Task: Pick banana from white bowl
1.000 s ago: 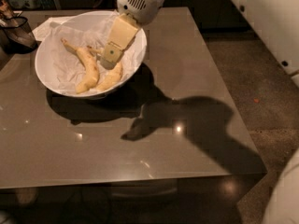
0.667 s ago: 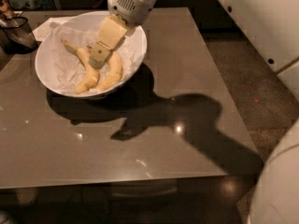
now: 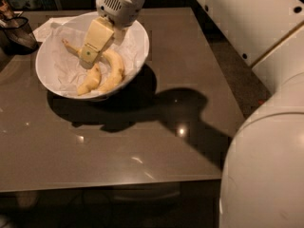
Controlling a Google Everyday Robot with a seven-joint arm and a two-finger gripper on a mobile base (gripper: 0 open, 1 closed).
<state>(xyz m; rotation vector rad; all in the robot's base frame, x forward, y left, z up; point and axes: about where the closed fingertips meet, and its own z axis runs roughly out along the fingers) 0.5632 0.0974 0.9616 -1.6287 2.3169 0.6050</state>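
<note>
The white bowl (image 3: 141, 42), lined with crumpled white paper, stands on the grey table's back left part. Two bananas lie in it. The plumper, strongly curved banana (image 3: 114, 71) lies on the right side. A slimmer banana (image 3: 89, 82) with a long thin stem lies left of it. My gripper (image 3: 89, 60), cream-coloured, reaches down into the bowl from above. Its tip is between the two bananas, over the slimmer one's upper part and just left of the curved banana. It hides part of both bananas.
A small dark mesh basket (image 3: 18, 33) stands at the table's back left, beside the bowl. A white napkin (image 3: 45, 28) lies behind the bowl. My white arm (image 3: 247, 23) and body (image 3: 266, 175) fill the right side. The table (image 3: 156, 141) extends forward, with the arm's shadow across it.
The gripper has moved down and left, deeper into the bowl, toward the bananas. The bananas have not moved in the bowl.
</note>
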